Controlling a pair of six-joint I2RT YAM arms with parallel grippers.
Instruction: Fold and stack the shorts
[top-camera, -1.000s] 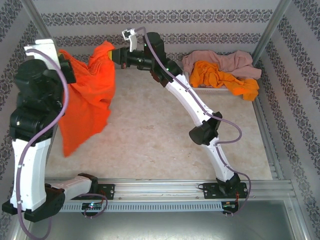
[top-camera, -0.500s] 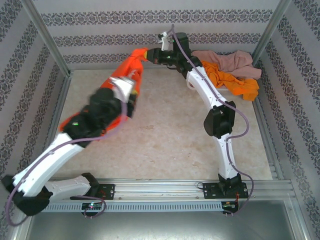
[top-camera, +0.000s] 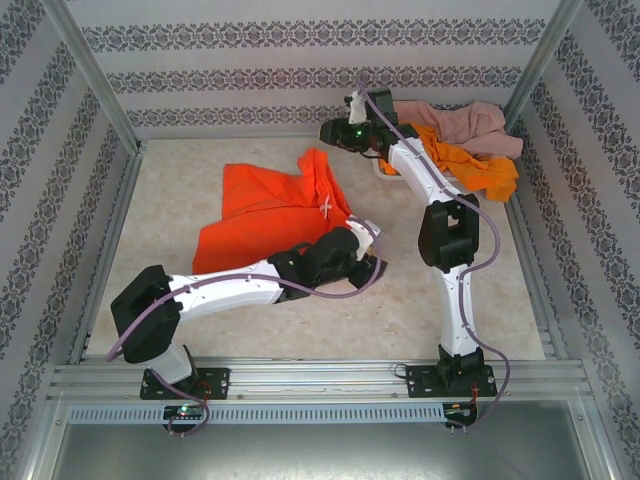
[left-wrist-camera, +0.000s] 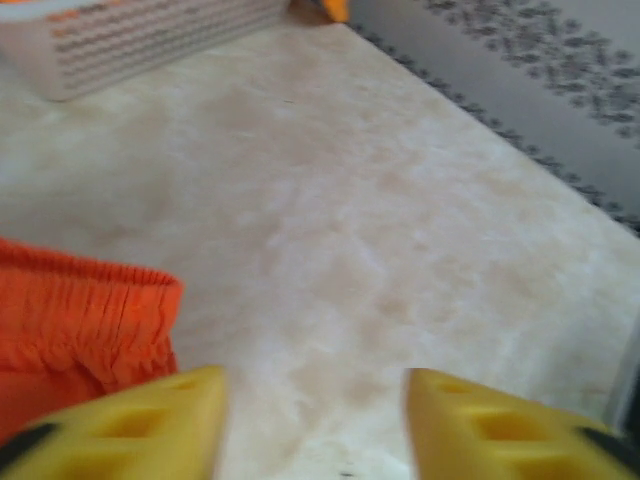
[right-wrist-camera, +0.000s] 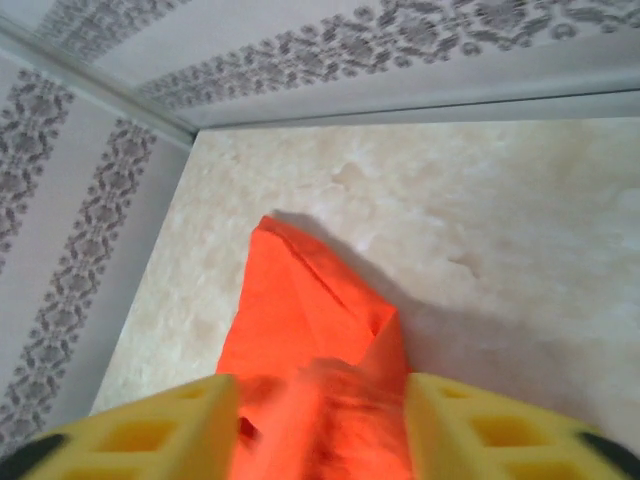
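Observation:
One bright orange pair of shorts (top-camera: 270, 205) lies spread on the table left of centre, its white drawstring showing near the waist. My left gripper (top-camera: 368, 248) sits low just right of the waist, open with bare table between the fingers (left-wrist-camera: 315, 400); the gathered waistband (left-wrist-camera: 85, 315) is to its left. My right gripper (top-camera: 332, 131) hovers over the far corner of the shorts. Its fingers stand apart, and blurred orange cloth (right-wrist-camera: 310, 330) shows loose between and below them. A pink pair of shorts (top-camera: 455, 118) and another orange pair (top-camera: 470, 165) are heaped at the back right.
The white perforated basket (left-wrist-camera: 130, 35) stands at the back right under the heaped shorts. Patterned walls and metal posts close in the table on three sides. Bare tabletop (top-camera: 330, 320) lies in front of the shorts.
Both arms swung the hanging orange shorts to the right and down onto the table. Both grippers went from shut on the cloth to open. The left arm dropped low and stretched out.

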